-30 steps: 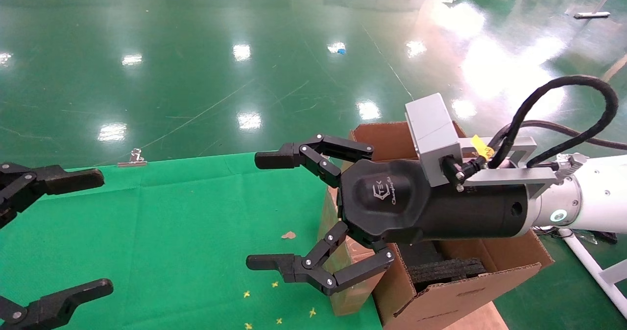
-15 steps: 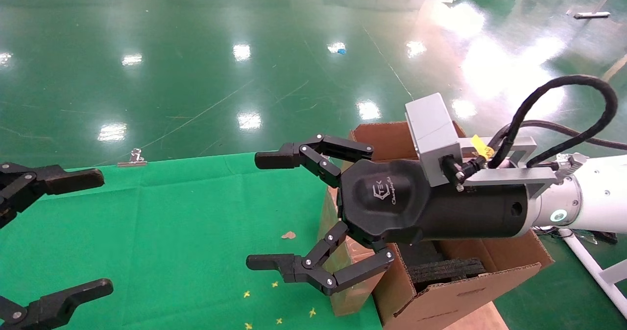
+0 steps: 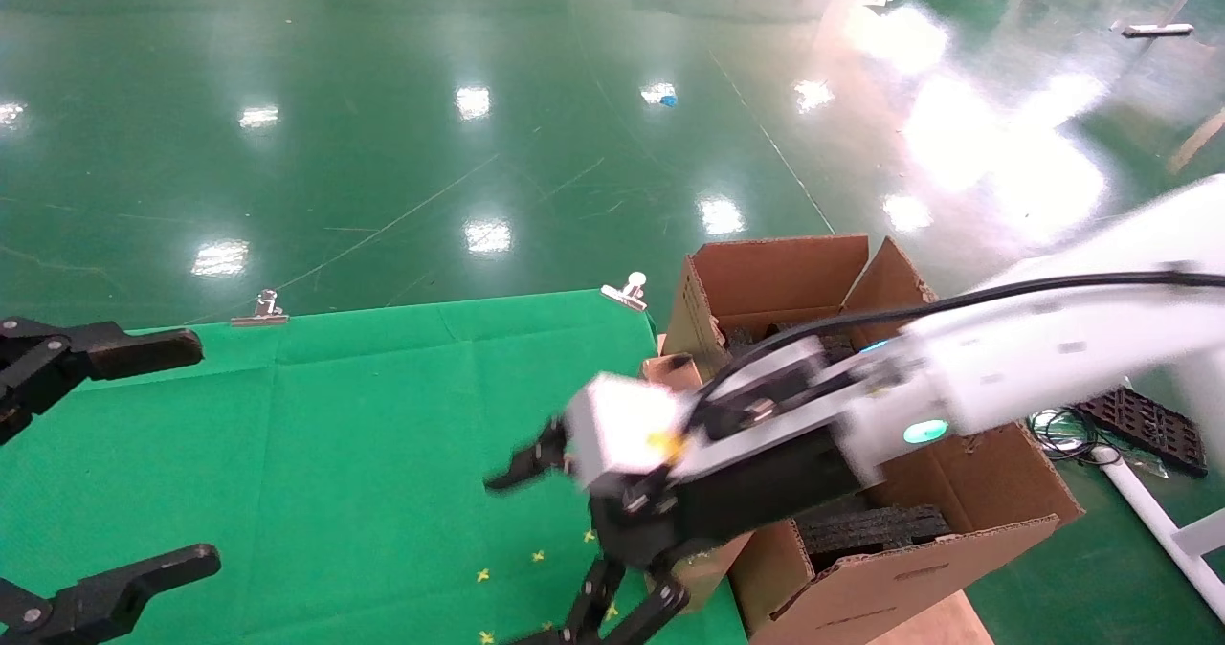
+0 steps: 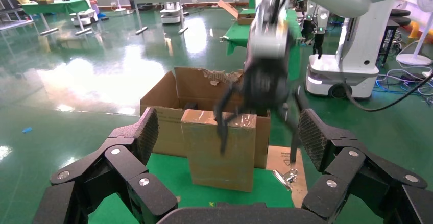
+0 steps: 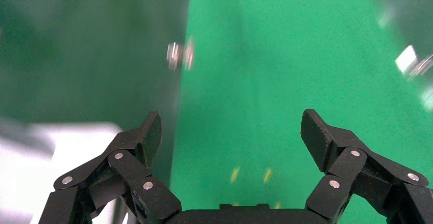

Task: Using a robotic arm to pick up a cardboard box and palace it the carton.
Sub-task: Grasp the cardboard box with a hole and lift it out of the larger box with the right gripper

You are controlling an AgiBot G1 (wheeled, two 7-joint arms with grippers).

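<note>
The slim cardboard box [image 4: 219, 150] stands upright on the green cloth against the carton's [image 4: 163, 101] outer wall. In the head view only its top [image 3: 675, 372] and a lower corner show behind the arm. My right gripper [image 3: 517, 559] on the white robotic arm [image 3: 1034, 358] is open, tilted down just over and beside the box. In the left wrist view the right gripper [image 4: 258, 150] has one finger in front of the box face and one past its side. It holds nothing. My left gripper [image 3: 182, 454] is open and empty at the cloth's left.
The carton [image 3: 957, 540] holds black foam inserts [image 3: 871, 528]. Metal clips [image 3: 258, 308] [image 3: 627, 291] pin the green cloth [image 3: 335, 434] at its far edge. Small yellow marks [image 3: 536, 557] lie on the cloth. A black slotted tray and cables lie on the floor at right.
My right arm has swung down and turned, dropping the open gripper from the carton's top level to just above the cloth beside the box. The left gripper has not moved.
</note>
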